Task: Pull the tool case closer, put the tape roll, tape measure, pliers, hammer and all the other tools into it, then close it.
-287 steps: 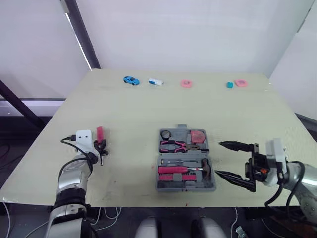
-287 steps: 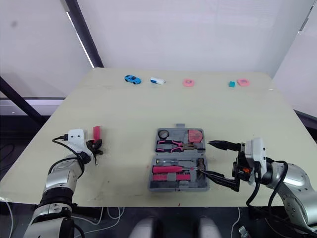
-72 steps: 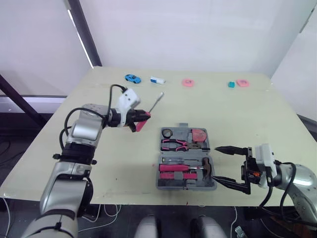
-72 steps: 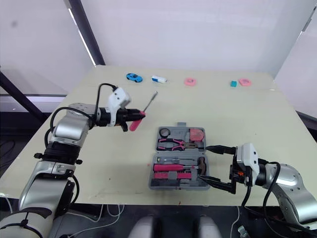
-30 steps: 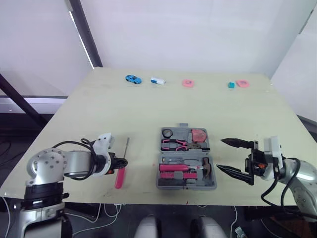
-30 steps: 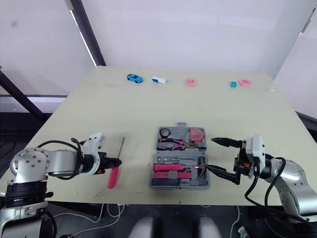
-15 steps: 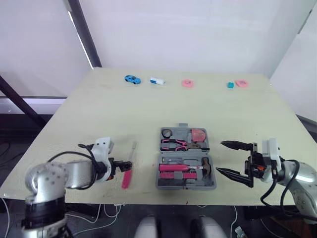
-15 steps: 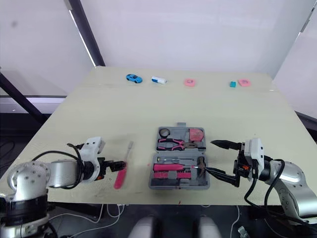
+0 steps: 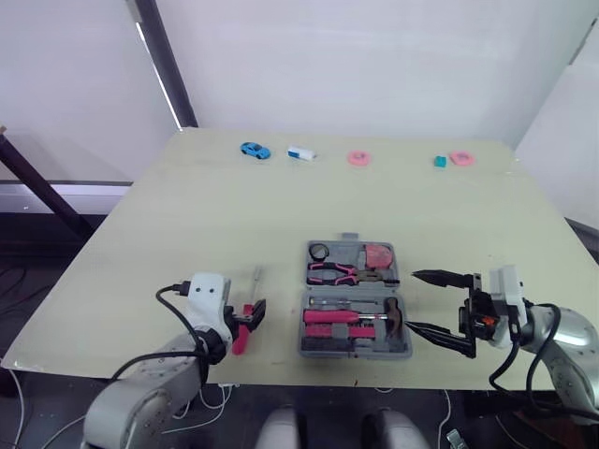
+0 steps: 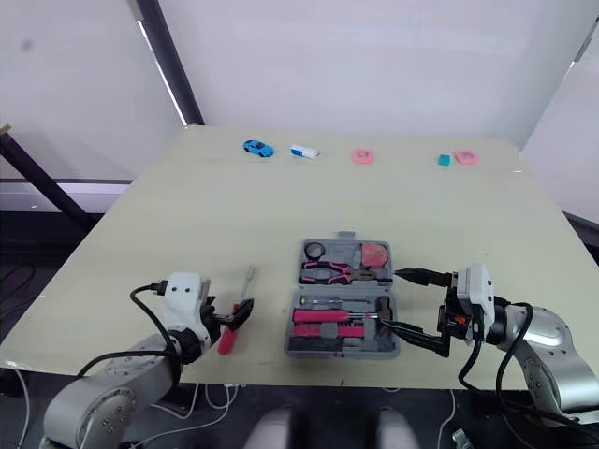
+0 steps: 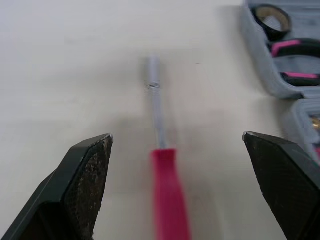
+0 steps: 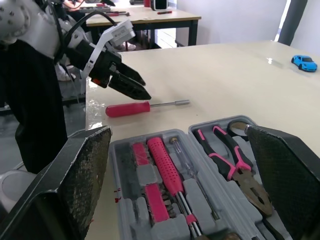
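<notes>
The grey tool case (image 9: 404, 348) lies open near the table's front edge. Its far half holds a black tape roll (image 9: 319, 251), a pink tape measure (image 9: 378, 254) and pliers (image 9: 339, 272); its near half holds a pink-handled hammer (image 9: 351, 318). A red-handled screwdriver (image 9: 241, 339) lies flat on the table left of the case. My left gripper (image 9: 251, 315) hovers open just over the handle (image 11: 170, 195), one finger (image 11: 85, 185) on each side, not touching. My right gripper (image 9: 413, 300) stands open at the case's right edge, nothing between its fingers (image 12: 85, 175).
Along the far edge of the table sit a blue toy car (image 9: 251, 150), a small white and blue item (image 9: 299, 152), two pink rings (image 9: 357, 158) (image 9: 459, 158) and a teal cube (image 9: 437, 161). Bare tabletop lies between them and the case.
My left gripper has opened and let go of the screwdriver, which now lies on the table a little nearer the case. The right gripper has barely moved.
</notes>
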